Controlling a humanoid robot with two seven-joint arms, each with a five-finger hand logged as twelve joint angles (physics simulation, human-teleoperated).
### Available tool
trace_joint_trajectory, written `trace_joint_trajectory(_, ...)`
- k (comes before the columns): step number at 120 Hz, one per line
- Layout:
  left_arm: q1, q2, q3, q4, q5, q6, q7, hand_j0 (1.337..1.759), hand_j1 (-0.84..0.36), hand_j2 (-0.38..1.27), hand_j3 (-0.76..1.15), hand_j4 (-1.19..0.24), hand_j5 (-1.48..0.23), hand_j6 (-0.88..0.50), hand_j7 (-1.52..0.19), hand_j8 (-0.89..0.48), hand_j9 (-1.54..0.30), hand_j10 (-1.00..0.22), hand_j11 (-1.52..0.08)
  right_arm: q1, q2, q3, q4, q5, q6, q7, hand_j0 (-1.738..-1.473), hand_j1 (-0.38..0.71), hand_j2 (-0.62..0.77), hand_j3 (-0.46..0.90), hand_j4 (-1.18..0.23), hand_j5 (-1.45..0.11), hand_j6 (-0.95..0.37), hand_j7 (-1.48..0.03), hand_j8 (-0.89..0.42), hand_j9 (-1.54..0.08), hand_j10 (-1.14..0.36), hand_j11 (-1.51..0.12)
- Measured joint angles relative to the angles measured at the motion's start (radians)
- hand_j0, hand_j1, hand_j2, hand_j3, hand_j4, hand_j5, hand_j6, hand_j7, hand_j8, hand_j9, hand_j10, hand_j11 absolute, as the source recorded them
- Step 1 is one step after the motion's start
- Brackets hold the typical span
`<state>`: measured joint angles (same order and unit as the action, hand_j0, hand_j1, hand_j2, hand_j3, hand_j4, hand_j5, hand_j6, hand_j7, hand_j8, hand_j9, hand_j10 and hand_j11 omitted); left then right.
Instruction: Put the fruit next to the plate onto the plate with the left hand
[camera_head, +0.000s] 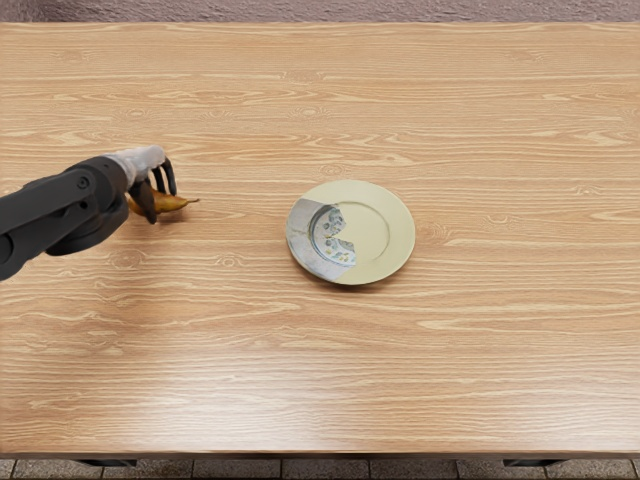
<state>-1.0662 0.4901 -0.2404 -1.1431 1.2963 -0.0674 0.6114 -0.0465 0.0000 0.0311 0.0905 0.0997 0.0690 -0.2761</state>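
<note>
Our left robot hand (152, 180) grasps the pear (180, 203), fingers curled over it on the tabletop (320, 380) just beneath (tip poking out rightward). We judge it light, soft and bruisable, so hold mid-body, gently. The plate (396, 226) lies well apart, rightward.

Bright, even, diffuse light covers the whole bench (400, 380). The plate (385, 225) at frame centre carries a grey, mirror-like glare patch on its left side. The render is crisp from edge to edge.

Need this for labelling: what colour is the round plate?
Pale yellow round plate, grey mirror-like patch on its left; head view.
</note>
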Motion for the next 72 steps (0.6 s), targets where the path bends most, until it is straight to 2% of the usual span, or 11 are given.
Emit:
trace_joint_trajectory(25, -0.032, 0.016, -0.002, -0.033, -0.031, -0.009, 0.000, 1.655, -0.32, 0.39, 0.00, -0.73, -0.96, -0.58, -0.95, -0.55, -0.95, -0.66, -0.96, 0.000, 0.000, 0.001, 0.000, 0.000, 0.000, 0.000, -1.658, -0.35, 0.00, 0.00, 0.00, 0.00, 0.00, 0.00, 0.00, 0.00, 0.00, 0.00)
trace_joint_trajectory(31, -0.040, 0.015, -0.002, -0.036, -0.036, -0.012, 0.000, 1.655, -0.33, 0.43, 0.00, -0.73, -0.96, -0.58, -0.95, -0.55, -0.95, -0.66, -0.96, 0.000, 0.000, 0.002, 0.000, 0.000, 0.000, 0.000, -1.658, -0.35, 0.00, 0.00, 0.00, 0.00, 0.00, 0.00, 0.00, 0.00, 0.00, 0.00)
trace_joint_trajectory(46, -0.066, 0.015, -0.003, -0.045, -0.044, -0.022, 0.000, 1.655, -0.32, 0.39, 0.00, -0.73, -0.96, -0.58, -0.96, -0.55, -0.96, -0.64, -0.96, 0.000, 0.000, 0.002, 0.000, 0.000, 0.000, 0.000, -1.658, -0.35, 0.00, 0.00, 0.00, 0.00, 0.00, 0.00, 0.00, 0.00, 0.00, 0.00)
trace_joint_trajectory(63, -0.103, 0.014, -0.003, -0.054, -0.064, -0.042, 0.000, 1.656, -0.34, 0.46, 0.00, -0.73, -0.97, -0.57, -0.96, -0.53, -0.96, -0.63, -0.96, 0.000, 0.000, 0.004, 0.000, 0.000, 0.000, 0.000, -1.658, -0.35, 0.00, 0.00, 0.00, 0.00, 0.00, 0.00, 0.00, 0.00, 0.00, 0.00)
trace_joint_trajectory(72, -0.119, 0.011, -0.003, -0.057, -0.078, -0.052, 0.000, 1.656, -0.34, 0.42, 0.00, -0.73, -0.97, -0.58, -0.97, -0.53, -0.96, -0.63, -0.96, 0.000, 0.000, 0.005, 0.000, 0.000, 0.000, 0.000, -1.658, -0.35, 0.00, 0.00, 0.00, 0.00, 0.00, 0.00, 0.00, 0.00, 0.00, 0.00)
